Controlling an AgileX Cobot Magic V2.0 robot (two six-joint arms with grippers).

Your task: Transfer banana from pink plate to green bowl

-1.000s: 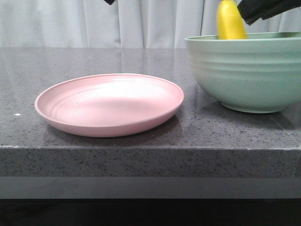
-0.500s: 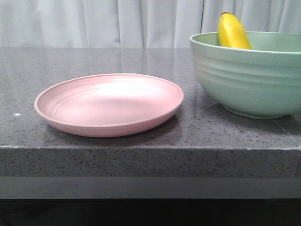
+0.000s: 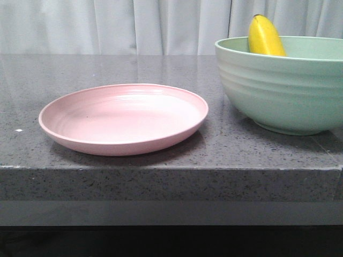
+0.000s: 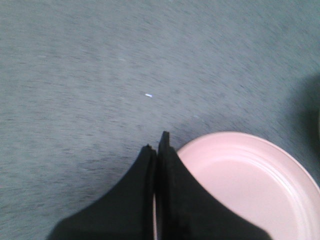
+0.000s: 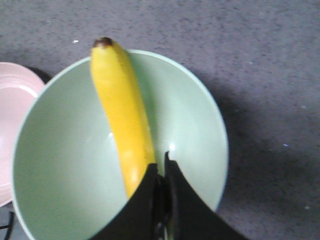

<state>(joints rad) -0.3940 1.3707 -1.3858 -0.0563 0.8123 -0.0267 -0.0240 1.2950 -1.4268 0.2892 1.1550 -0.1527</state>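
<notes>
- Right wrist view: the curved, smooth bright-yellow banana point(image 5: 122, 117) is seen lying inside the large pale mint-green matte bowl point(image 5: 200, 120), its dark tip propped up on the rim and its lower end running down toward the bowl floor.
- The right gripper point(image 5: 161, 162) is held above the bowl with its two black fingers pressed together and nothing between them; the banana's lower end is partly hidden behind the fingers (contact cannot be told, though it looks released).
- The long axis of the banana is laid from just under the fingertips away toward the far rim, so the fruit lies directly ahead of and below the right gripper.
- Front view: only the banana's upper end point(image 3: 265, 36) is shown poking over the ribbed bowl's rim point(image 3: 278, 80); the round, shallow pale-pink matte plate point(image 3: 123, 118) is seen bare, just beside the bowl on the dark speckled stone counter point(image 3: 161, 182).
- Left wrist view: the left gripper point(image 4: 155, 148) is also closed and empty, hanging over the edge of the plate point(image 4: 250, 185), well apart from the banana.
- The right arm is clearly the nearer one; the transfer is judged done, with only a clean lift-off judged left to do.
</notes>
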